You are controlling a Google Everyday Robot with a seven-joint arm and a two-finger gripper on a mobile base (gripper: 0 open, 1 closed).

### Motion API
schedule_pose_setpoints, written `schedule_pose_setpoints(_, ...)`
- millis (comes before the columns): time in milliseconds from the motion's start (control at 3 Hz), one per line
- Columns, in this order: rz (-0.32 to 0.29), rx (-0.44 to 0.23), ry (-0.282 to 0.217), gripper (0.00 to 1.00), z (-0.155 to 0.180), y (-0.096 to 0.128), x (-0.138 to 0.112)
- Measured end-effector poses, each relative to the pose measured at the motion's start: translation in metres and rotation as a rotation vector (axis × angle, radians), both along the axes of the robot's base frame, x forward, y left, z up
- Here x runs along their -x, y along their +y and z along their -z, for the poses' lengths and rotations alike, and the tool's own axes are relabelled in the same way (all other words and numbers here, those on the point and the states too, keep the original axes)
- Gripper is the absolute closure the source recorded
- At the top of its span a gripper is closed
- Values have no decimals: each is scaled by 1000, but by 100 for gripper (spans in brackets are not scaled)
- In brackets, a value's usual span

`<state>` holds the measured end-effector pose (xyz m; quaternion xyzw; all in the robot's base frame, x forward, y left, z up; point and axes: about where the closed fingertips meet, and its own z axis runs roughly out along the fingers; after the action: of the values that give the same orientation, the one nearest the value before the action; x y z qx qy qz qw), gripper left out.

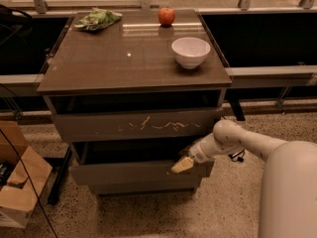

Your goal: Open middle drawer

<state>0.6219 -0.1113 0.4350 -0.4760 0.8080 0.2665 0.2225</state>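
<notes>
The middle drawer is the plain grey-brown front below the front with white squiggly scratches. It stands pulled out a little, with a dark gap above it. My gripper is at the drawer's upper right, its pale tip at the top edge of the front. My white arm reaches in from the right. The third front shows as a thin strip under the middle drawer.
On the cabinet top stand a white bowl, a red apple and a green bag. A cardboard box is on the floor at the left. A rail and glass run behind.
</notes>
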Motion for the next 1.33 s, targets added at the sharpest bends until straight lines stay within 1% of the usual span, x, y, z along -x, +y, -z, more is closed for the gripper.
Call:
schedule_pose_setpoints(333, -21, 23, 11, 0, 1, 1, 1)
schedule_pose_setpoints(667, -88, 155, 54, 18, 6, -2, 20)
schedule_pose_setpoints(1000, -165, 280, 132, 42, 18, -10, 53)
schedule_pose_setpoints(1333, -195, 312, 163, 65, 21, -13, 71)
